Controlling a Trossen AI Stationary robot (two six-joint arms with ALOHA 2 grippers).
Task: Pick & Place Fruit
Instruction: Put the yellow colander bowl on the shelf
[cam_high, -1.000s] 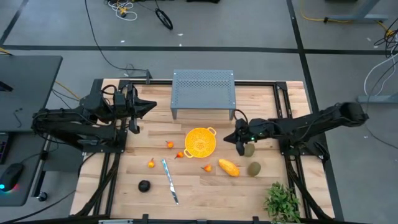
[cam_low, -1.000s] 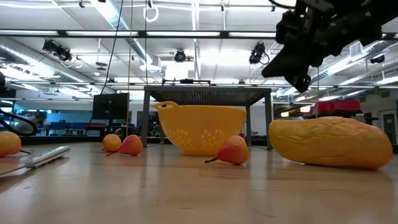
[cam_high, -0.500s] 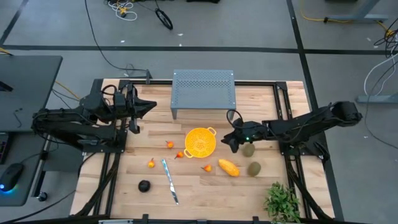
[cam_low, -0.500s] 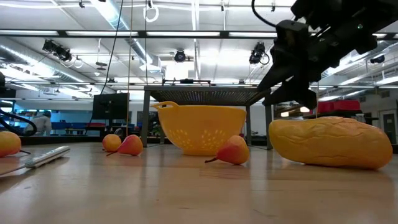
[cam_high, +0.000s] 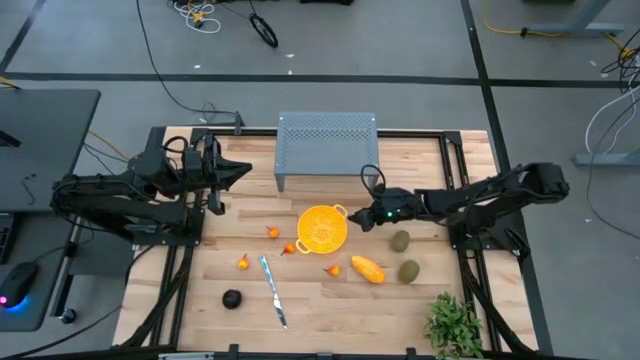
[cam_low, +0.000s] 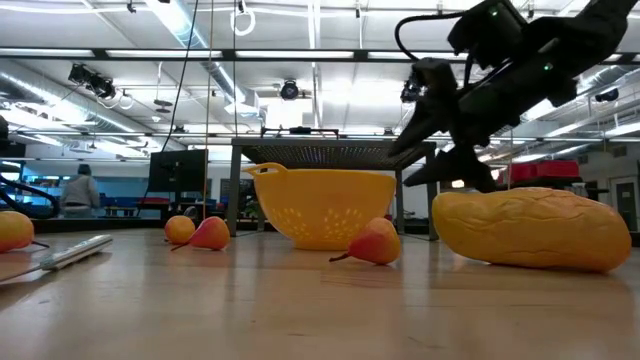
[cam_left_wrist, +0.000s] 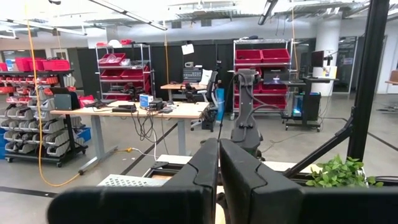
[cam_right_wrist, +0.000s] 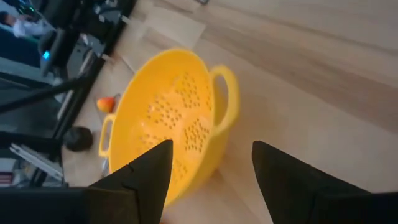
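Note:
My right gripper (cam_high: 366, 218) hangs open and empty beside the right handle of the yellow colander (cam_high: 322, 227), above the table (cam_low: 432, 150). Its wrist view looks down past its spread fingers (cam_right_wrist: 142, 179) into the colander (cam_right_wrist: 177, 124). Two olive-green ovals (cam_high: 400, 240) (cam_high: 408, 270) and a yellow-orange oblong fruit (cam_high: 367, 269) lie just right of the colander. Tiny orange-red fruits (cam_high: 271, 232) (cam_high: 290, 249) (cam_high: 243, 263) sit to its left, and a dark round one (cam_high: 232, 298) lies near the front. My left gripper (cam_high: 240, 170) waits shut at the back left, its fingers (cam_left_wrist: 239, 180) pressed together.
A slim silver knife (cam_high: 273, 290) lies front of centre. A grey perforated rack (cam_high: 327, 148) stands at the back middle. A leafy green plant (cam_high: 455, 322) occupies the front right corner. A person (cam_low: 80, 190) stands far off in the room.
The right gripper moved left, away from the olive-green oval toward the colander's handle, and its jaws went from shut to open. The left arm stayed still.

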